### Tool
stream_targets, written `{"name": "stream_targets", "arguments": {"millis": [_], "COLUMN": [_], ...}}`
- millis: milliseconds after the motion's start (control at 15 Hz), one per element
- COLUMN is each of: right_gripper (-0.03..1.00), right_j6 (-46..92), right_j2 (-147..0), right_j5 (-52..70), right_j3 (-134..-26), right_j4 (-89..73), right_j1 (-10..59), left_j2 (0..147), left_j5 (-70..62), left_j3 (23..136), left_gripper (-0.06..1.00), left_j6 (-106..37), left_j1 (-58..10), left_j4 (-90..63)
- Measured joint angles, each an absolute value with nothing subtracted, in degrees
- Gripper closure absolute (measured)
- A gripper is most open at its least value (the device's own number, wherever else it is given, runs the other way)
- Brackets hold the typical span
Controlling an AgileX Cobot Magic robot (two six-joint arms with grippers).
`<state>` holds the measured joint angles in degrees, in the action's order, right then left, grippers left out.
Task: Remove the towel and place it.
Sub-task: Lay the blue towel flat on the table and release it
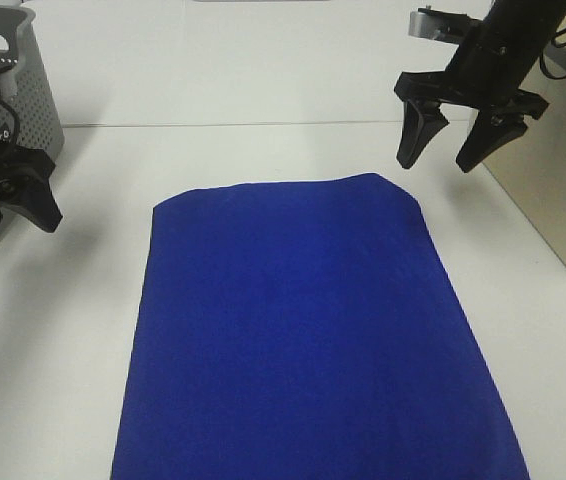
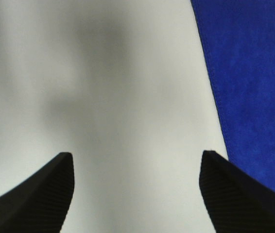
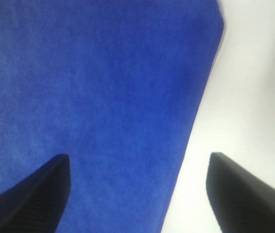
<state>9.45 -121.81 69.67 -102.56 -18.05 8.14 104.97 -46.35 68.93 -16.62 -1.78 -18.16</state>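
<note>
The towel is a large royal-blue cloth lying flat in the middle of the white table, reaching to the near edge of the exterior view. My right gripper is open and empty, hovering above the table just beyond the towel's far right corner. In the right wrist view the towel lies below the open fingers. My left gripper is at the far left, apart from the towel. In the left wrist view it is open over bare table, with the towel's edge to one side. No tag shows.
A grey perforated basket stands at the far left, right behind my left gripper. A beige container stands at the right edge, next to my right gripper. Bare white table lies beyond the towel.
</note>
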Motion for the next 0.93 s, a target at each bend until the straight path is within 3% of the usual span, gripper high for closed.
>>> {"name": "stream_targets", "arguments": {"millis": [400, 933], "right_gripper": [0.21, 0.21], "right_j6": [10.26, 13.24], "right_j2": [-131.55, -139.63], "right_j5": [69.61, 69.61], "right_j3": [-117.06, -122.56], "right_j4": [-18.33, -25.21], "right_j1": [7.91, 2.92], "left_j2": [115.68, 134.76], "left_j5": [-46.01, -53.57], "left_j3": [80.67, 104.97], "left_gripper": [0.26, 0.26], "left_j6": [-20.34, -21.94], "left_j1": [-1.66, -2.75], "left_j4": [-24.92, -33.29]}}
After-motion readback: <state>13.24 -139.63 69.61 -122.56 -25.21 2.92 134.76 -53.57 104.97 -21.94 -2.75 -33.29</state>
